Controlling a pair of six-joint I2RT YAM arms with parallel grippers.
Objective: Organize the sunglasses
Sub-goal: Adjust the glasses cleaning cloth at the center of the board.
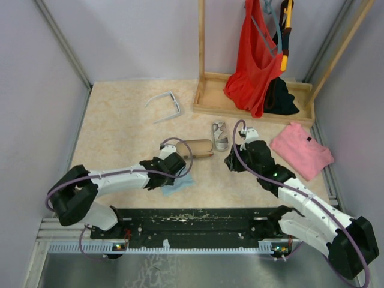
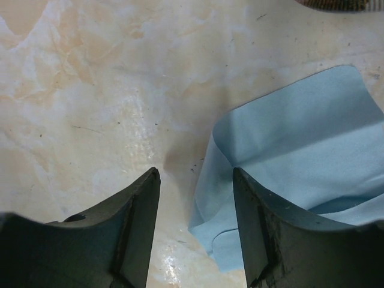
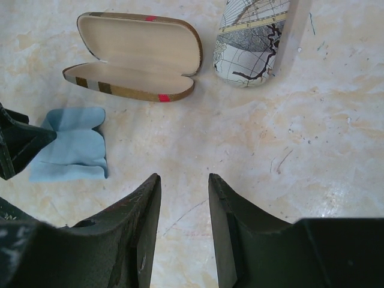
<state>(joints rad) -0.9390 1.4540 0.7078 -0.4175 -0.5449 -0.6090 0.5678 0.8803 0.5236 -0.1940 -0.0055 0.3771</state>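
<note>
Top external view puts the white-framed plastic sunglasses (image 1: 164, 105) on the far left part of the tabletop (image 1: 120, 144). They lie well apart from both arms and almost straight beyond the left pincer (image 1: 173, 163), which is the nearer one. Their lens front runs roughly near-to-far, with the thin arms splayed toward the left edge. The left pincer hangs half-wide and empty over an edge of the light blue folded cloth (image 2: 294, 150). The right pincer (image 3: 184, 179) stands narrow, holding nothing, facing the open brown-striped oblong case (image 3: 129, 90). The reach likely falls to the left arm. No dark wire pair shows.
</note>
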